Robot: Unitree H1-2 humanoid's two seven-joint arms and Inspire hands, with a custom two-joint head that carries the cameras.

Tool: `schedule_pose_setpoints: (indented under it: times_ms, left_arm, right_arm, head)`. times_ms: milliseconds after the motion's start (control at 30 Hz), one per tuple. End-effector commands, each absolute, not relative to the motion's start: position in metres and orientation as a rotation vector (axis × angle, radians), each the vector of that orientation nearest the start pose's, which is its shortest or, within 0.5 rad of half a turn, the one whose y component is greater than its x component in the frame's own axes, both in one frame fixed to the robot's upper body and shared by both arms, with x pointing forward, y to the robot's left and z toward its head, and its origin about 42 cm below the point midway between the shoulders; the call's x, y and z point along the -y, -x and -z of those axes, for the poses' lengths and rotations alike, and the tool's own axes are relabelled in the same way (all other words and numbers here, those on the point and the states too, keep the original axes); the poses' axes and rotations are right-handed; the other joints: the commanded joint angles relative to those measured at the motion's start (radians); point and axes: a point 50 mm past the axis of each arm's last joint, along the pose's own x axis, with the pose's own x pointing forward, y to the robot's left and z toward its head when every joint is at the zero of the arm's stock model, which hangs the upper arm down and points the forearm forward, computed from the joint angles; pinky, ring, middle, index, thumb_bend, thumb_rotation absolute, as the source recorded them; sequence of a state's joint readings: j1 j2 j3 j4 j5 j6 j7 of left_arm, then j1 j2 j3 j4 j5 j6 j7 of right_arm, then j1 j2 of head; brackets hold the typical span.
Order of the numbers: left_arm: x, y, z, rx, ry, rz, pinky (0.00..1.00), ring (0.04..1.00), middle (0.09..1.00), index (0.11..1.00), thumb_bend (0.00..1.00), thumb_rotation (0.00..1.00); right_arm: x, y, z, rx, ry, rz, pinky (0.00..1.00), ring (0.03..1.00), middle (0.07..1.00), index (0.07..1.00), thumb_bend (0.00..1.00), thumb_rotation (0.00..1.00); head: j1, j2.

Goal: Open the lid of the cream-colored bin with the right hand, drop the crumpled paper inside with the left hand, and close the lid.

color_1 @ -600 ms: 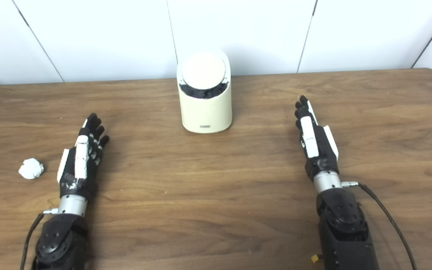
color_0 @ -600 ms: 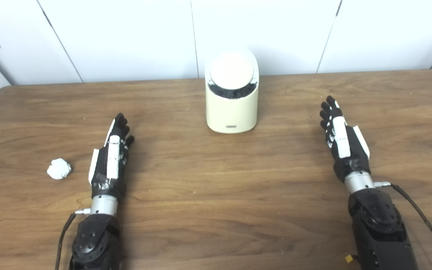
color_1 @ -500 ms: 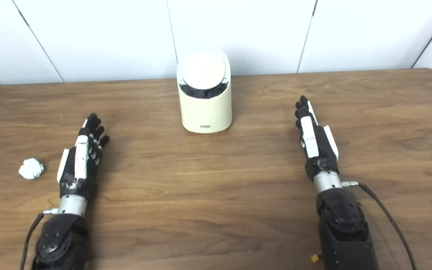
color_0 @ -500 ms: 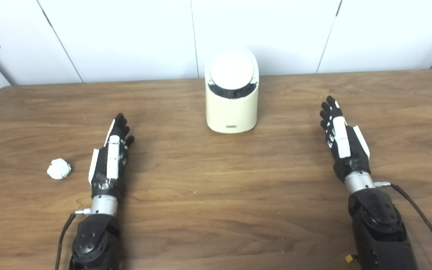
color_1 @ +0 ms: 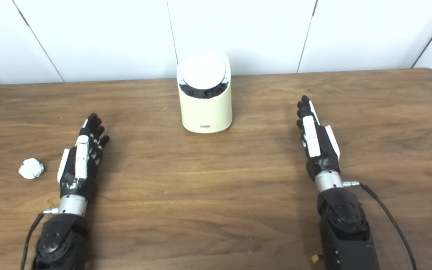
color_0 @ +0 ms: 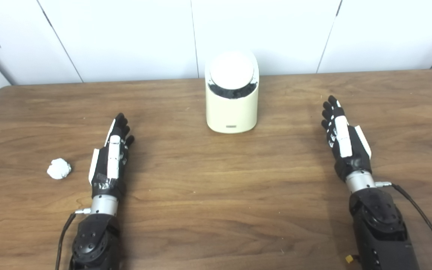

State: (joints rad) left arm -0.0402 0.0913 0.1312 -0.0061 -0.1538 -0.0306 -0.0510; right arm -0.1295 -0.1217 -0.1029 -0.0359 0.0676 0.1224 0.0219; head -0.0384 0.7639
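The cream-colored bin (color_0: 231, 108) stands upright at the table's far middle. Its round lid (color_0: 231, 70) sits down over the top, with a dark gap showing below the lid's front edge. A white ball of crumpled paper (color_0: 59, 168) lies on the wood at the near left. Just right of the paper, my left hand (color_0: 111, 157) rests open, fingers stretched toward the far wall and holding nothing. On the right side my right hand (color_0: 343, 140) is open too, fingers straight and pointing away, well apart from the bin.
The brown wooden table (color_0: 216, 195) ends at a white panelled wall (color_0: 126, 37) just behind the bin. A thin black cable (color_0: 422, 215) runs from my right wrist toward the near right edge, and another loops from my left wrist (color_0: 64, 232).
My right hand has shifted very slightly to the right. The left hand, the bin and the paper have stayed where they were.
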Motion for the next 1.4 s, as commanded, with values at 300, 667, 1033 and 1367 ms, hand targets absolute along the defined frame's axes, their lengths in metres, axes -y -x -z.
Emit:
schedule_pose_setpoints:
  times_ms: [300, 667, 1033, 1367]
  left_arm:
    - [-0.269, -0.305, -0.119, 0.111, 0.049, -0.073, 1.00, 1.000, 0.986, 0.994, 0.38, 0.94]
    - [-0.262, -0.296, -0.116, 0.116, 0.053, -0.064, 1.00, 1.000, 0.996, 0.998, 0.42, 0.92]
    - [-0.253, -0.289, -0.118, 0.101, 0.060, -0.068, 1.00, 1.000, 0.997, 0.998, 0.42, 0.92]
    - [-0.250, -0.286, -0.118, 0.092, 0.070, -0.066, 1.00, 1.000, 0.991, 0.994, 0.41, 0.93]
  right_arm:
    - [0.270, -0.337, -0.163, 0.138, 0.034, 0.036, 1.00, 0.997, 0.990, 1.000, 0.56, 1.00]
    - [0.284, -0.334, -0.172, 0.174, 0.103, 0.009, 1.00, 0.985, 0.988, 0.996, 0.65, 0.85]
    - [0.292, -0.365, -0.223, 0.261, 0.228, -0.060, 1.00, 0.975, 0.982, 0.996, 0.64, 0.70]
    - [0.277, -0.387, -0.267, 0.349, 0.411, -0.095, 0.90, 0.991, 1.000, 0.967, 0.62, 0.70]
  head:
    - [0.009, -0.027]
    - [0.000, -0.058]
    - [0.015, -0.064]
    - [0.011, -0.076]
